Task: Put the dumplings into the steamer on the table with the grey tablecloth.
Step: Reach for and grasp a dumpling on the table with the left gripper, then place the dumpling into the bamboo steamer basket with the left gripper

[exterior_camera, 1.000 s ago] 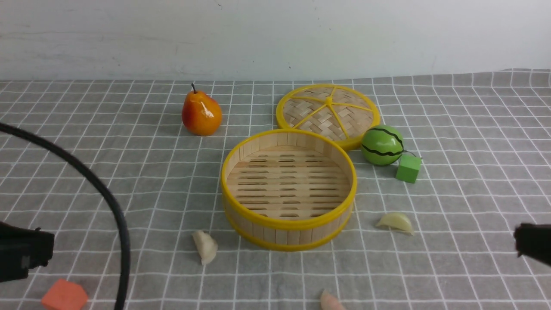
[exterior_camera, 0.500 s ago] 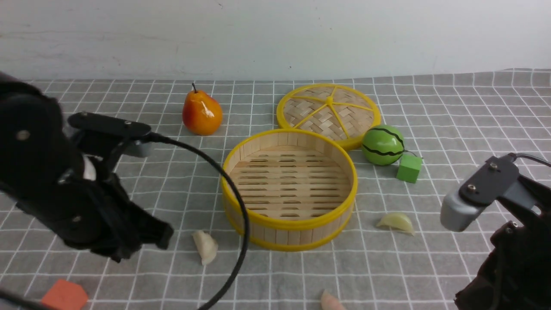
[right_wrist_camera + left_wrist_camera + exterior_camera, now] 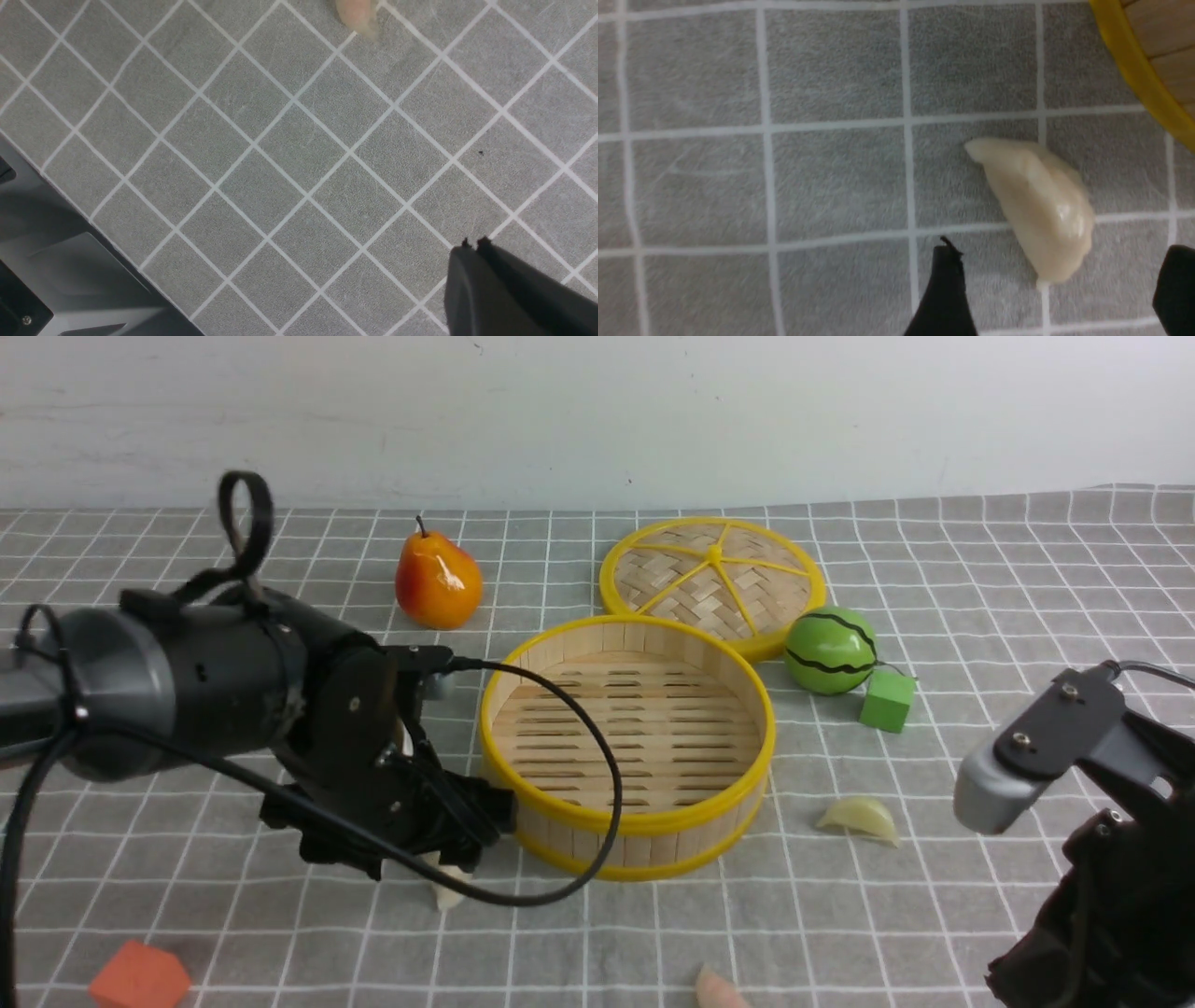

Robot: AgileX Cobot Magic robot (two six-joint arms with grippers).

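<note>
The steamer (image 3: 624,823) stands empty mid-table on the grey tablecloth (image 3: 980,569); its yellow rim (image 3: 1139,70) shows in the left wrist view. My left gripper (image 3: 1060,252) is open, low over the white dumpling (image 3: 1038,205). Its near end lies between the fingers, untouched. In the front view only that dumpling's tip (image 3: 450,894) shows under the left gripper (image 3: 448,845). A pale yellow-green dumpling (image 3: 859,819) lies right of the steamer. A pink dumpling (image 3: 717,989) lies at the front edge, also in the right wrist view (image 3: 357,14). My right gripper (image 3: 472,242) is shut and empty above bare cloth.
A pear (image 3: 437,581) stands at the back left. A woven yellow-spoked lid (image 3: 711,577), a green striped ball (image 3: 829,651) and a green cube (image 3: 885,700) lie behind and right of the steamer. An orange cube (image 3: 140,978) sits front left. The left arm's cable (image 3: 560,887) loops against the steamer's wall.
My left arm swung in from the left edge to the white dumpling and its jaws opened. My right arm came down further into view at the lower right, then held still.
</note>
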